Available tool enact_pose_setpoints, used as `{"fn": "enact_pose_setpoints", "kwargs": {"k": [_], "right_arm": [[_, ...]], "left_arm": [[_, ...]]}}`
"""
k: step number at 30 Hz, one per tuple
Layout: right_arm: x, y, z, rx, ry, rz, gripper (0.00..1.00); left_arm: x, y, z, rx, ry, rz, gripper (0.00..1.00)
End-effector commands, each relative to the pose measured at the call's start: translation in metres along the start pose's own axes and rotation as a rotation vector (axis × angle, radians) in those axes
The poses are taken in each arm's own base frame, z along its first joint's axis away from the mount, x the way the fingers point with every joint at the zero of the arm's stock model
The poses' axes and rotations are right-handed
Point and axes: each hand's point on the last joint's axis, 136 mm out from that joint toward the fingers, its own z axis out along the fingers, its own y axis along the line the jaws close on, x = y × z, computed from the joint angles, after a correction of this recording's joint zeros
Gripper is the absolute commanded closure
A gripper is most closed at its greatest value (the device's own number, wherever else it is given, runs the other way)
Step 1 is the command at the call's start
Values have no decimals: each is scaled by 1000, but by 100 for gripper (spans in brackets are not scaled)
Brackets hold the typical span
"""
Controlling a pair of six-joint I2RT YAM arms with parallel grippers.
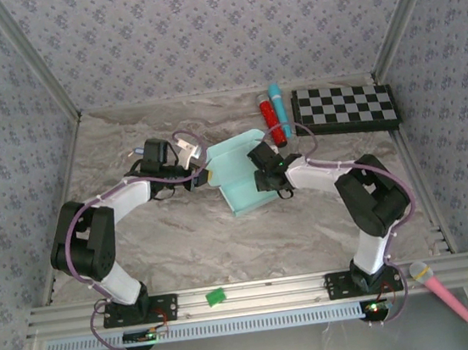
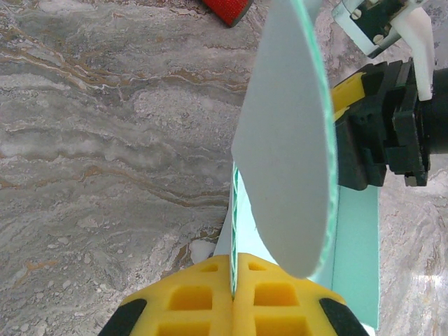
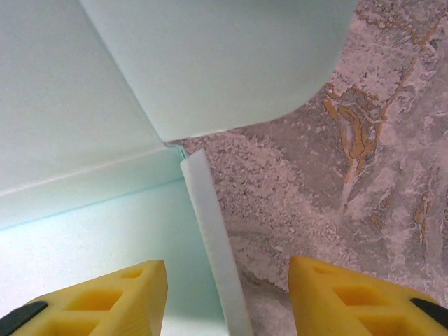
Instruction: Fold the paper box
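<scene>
- Left gripper (image 2: pixel 232 283): arm elbowed, reaching toward centre; 2 pads pressed together, pinching a paper box (image 1: pixel 232 175) flap.
- Right gripper (image 3: pixel 227 280): arm reaching inward; 2 fingers spread astride the paper box wall.

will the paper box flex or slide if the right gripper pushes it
Probably floppy: the paper box is thin card, its rounded flap standing edge-on above the shut left gripper. Likely light; pinched at one edge, a push from the open right gripper may bow a panel or swing it.
</scene>
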Motion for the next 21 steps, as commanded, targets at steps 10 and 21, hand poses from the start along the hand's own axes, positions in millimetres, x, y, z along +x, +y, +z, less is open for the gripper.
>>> {"fn": "enact_pose_setpoints", "kwargs": {"k": [10,21], "right_arm": [[30,-16,-4,-17,116,-48,56],[34,-25,-3,9,122,-53,61]], "left_arm": [[-16,-11,-7,38,-37,55,100],[-17,-12,-4,43,-34,56,100]]}}
